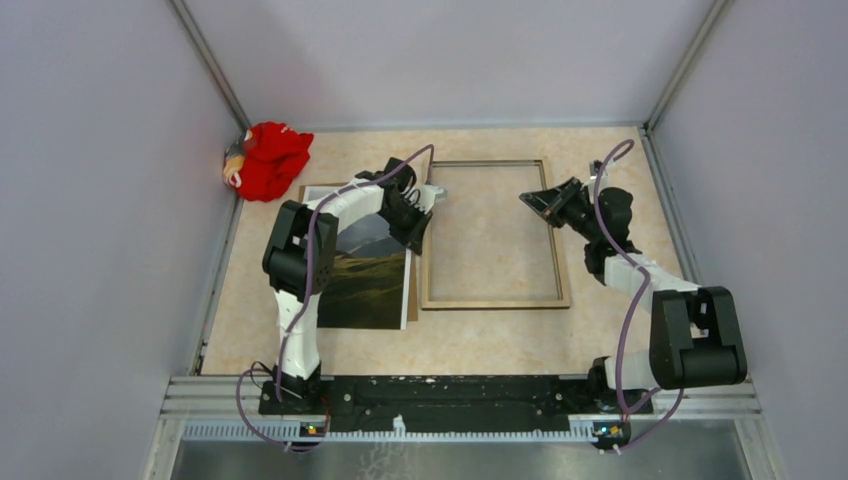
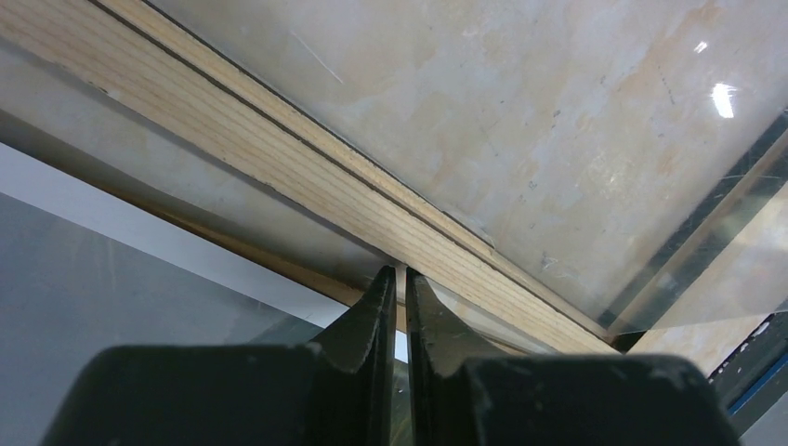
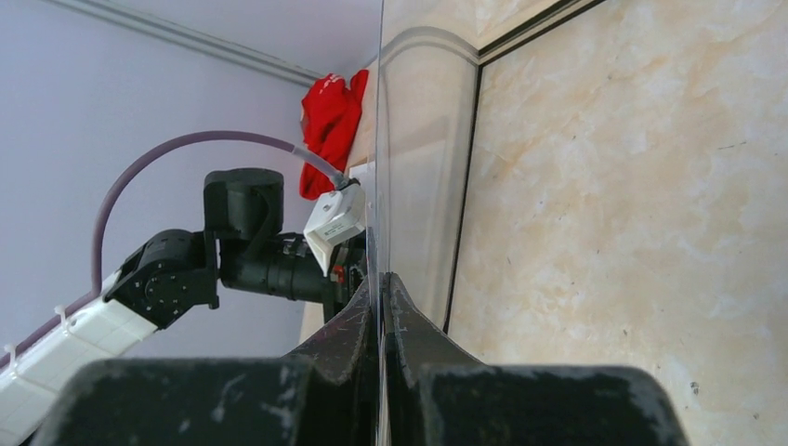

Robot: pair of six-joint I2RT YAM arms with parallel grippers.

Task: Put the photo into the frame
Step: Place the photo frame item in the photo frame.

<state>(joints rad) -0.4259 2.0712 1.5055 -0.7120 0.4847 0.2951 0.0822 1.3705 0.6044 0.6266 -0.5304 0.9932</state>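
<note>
Pane point(image 3: 423, 139) barely made out from above; at right wrist seen edge-on, pinched by right gripper point(image 3: 379, 283), fingers pressed together. Left gripper point(image 2: 401, 279) held over frame point(image 1: 495, 301) left bar, fingers nearly together; whether anything is pinched cannot be told. Photo point(image 1: 372, 285) laid just left of frame, top hidden under left arm. Frame laid tan side up on beige marbled table point(image 1: 480, 340). Red cloth point(image 1: 270, 160) bunched in far left corner.
</note>
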